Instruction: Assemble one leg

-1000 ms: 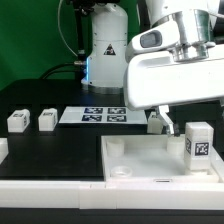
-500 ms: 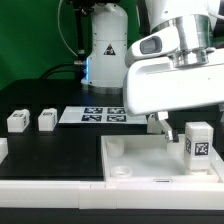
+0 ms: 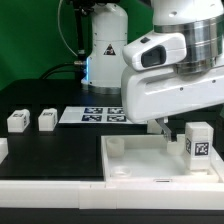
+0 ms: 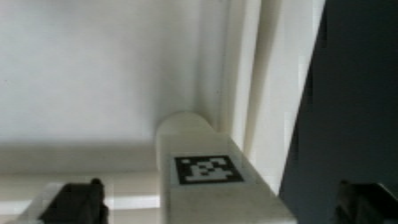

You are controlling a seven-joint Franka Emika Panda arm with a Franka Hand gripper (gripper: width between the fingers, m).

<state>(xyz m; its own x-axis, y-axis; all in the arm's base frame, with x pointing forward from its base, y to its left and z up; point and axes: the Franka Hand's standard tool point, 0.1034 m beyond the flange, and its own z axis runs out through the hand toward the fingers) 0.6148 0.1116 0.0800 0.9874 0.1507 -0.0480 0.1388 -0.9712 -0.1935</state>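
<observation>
In the wrist view a leg (image 4: 210,168), a white block with a square tag on its face, lies between my fingers (image 4: 75,200), with a gap on each side. My gripper (image 4: 221,205) is open around it. In the exterior view my gripper (image 3: 160,126) hangs at the right end of the large white panel (image 3: 140,165), and the arm's white body hides most of what lies under it. The same leg (image 3: 198,140) stands upright at the panel's right end. Two more legs (image 3: 17,121) (image 3: 46,120) sit on the black table at the exterior view's left.
The marker board (image 3: 95,115) lies flat behind the panel, between the two left legs and my gripper. The panel's raised rim (image 4: 249,90) runs beside the leg, with black table (image 4: 356,80) beyond it. A white part shows at the exterior view's left edge (image 3: 3,149).
The arm's wrist and body have turned. The fingertips stay at about the same spot by the panel's right end. No leg has moved.
</observation>
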